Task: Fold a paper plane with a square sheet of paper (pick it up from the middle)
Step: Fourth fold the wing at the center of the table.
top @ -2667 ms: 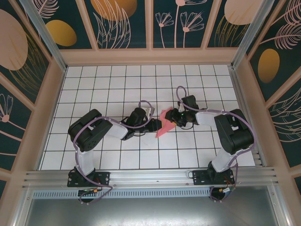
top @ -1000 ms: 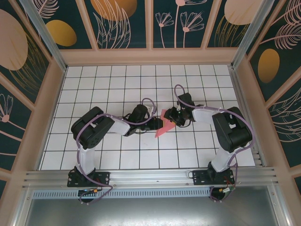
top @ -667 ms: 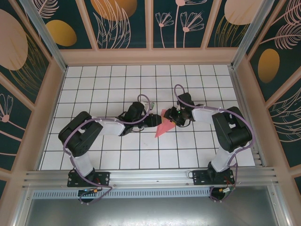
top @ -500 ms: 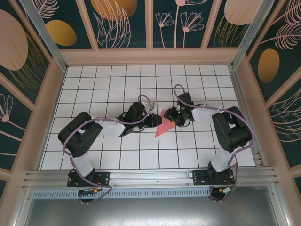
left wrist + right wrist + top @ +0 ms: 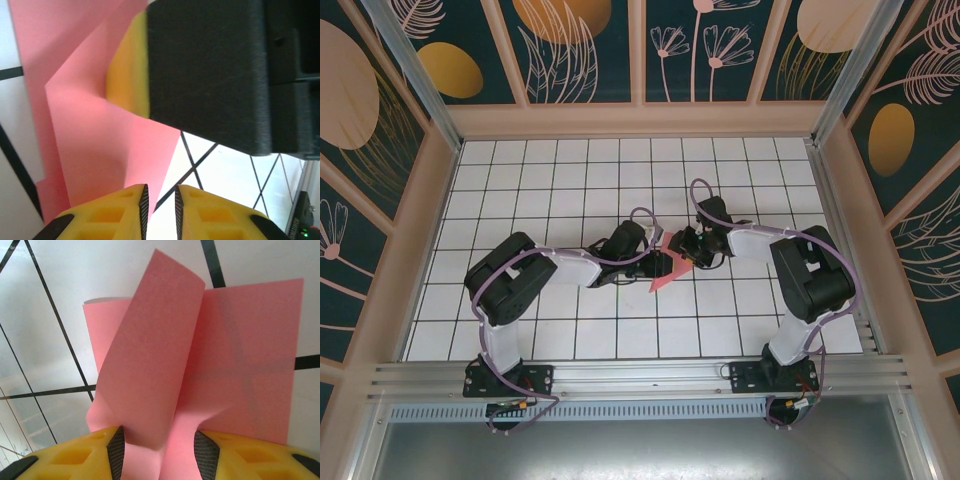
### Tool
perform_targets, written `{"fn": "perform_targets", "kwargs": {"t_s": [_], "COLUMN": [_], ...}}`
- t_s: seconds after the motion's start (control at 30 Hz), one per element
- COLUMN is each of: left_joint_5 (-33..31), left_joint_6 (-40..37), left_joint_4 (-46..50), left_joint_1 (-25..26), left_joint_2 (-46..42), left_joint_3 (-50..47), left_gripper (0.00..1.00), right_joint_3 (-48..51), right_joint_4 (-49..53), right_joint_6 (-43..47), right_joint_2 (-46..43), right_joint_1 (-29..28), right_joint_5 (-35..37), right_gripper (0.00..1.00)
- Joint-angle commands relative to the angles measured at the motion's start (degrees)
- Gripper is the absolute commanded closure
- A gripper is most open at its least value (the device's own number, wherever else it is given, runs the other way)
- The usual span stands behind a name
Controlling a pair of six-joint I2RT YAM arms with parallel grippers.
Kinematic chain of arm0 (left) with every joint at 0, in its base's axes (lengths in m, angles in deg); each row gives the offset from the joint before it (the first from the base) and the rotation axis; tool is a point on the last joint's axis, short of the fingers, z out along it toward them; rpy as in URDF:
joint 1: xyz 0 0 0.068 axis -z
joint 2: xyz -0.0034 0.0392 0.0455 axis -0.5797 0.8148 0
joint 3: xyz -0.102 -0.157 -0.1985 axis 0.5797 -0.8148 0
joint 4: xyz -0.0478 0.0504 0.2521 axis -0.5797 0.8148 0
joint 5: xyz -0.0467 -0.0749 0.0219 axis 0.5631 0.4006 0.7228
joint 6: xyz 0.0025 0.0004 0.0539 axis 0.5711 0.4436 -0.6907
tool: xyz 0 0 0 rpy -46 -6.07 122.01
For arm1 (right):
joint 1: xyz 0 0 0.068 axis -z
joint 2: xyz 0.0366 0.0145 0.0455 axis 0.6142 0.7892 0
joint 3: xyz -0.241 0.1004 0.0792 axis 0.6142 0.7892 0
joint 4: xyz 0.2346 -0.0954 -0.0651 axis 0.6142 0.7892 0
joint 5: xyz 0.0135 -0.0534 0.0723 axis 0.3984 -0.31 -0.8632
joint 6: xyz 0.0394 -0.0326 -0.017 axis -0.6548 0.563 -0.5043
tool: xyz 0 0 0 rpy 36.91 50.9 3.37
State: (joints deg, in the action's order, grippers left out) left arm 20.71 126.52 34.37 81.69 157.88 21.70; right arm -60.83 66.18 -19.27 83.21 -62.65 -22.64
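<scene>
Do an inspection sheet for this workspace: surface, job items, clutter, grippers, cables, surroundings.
Surface: white grid table, flat.
Job's things: pink paper, partly folded, one flap raised, mid-table.
Clutter: nothing seen.
Grippers: left gripper nearly closed at the paper's edge, grip unclear; right gripper jaws apart, straddling the raised flap.
Cables: purple cables looped along both arms.
Surroundings: patterned walls; metal rail at the near edge.
</scene>
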Motion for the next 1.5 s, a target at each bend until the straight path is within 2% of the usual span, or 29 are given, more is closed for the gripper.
{"fn": "perform_targets", "kwargs": {"t_s": [0.0, 0.7, 0.97, 1.17, 1.33, 1.47], "left_joint_5": [-2.3, -8.7, -10.6, -11.1, -10.6, -10.8], "left_joint_6": [-2.1, -2.5, -2.7, -3.8, -5.0, -5.4], "left_joint_4": [2.9, 7.1, 9.6, 13.0, 15.7, 17.3], "left_joint_1": [-0.1, -0.2, -0.2, -0.2, -0.1, -0.2], "left_joint_2": [1.1, 2.2, 3.2, 4.1, 5.2, 5.7], "left_joint_3": [1.5, 2.4, 2.9, 3.5, 3.8, 3.8], "left_gripper": [0.76, 0.80, 0.86, 0.93, 1.00, 1.00], "right_joint_3": [4.7, 5.0, 5.0, 3.5, 0.9, 0.5], "right_joint_4": [9.4, 10.5, 10.6, 10.6, 8.5, 6.0], "right_joint_6": [0.5, 0.1, 0.0, 0.8, 3.5, 5.8], "right_joint_2": [10.0, 12.4, 12.0, 7.5, -0.5, -7.1], "right_joint_1": [0.6, 0.6, 0.6, 0.8, 2.2, 3.9], "right_joint_5": [15.8, 17.7, 17.3, 14.3, 7.8, 3.0], "right_gripper": [0.52, 0.58, 0.58, 0.59, 0.59, 0.58]}}
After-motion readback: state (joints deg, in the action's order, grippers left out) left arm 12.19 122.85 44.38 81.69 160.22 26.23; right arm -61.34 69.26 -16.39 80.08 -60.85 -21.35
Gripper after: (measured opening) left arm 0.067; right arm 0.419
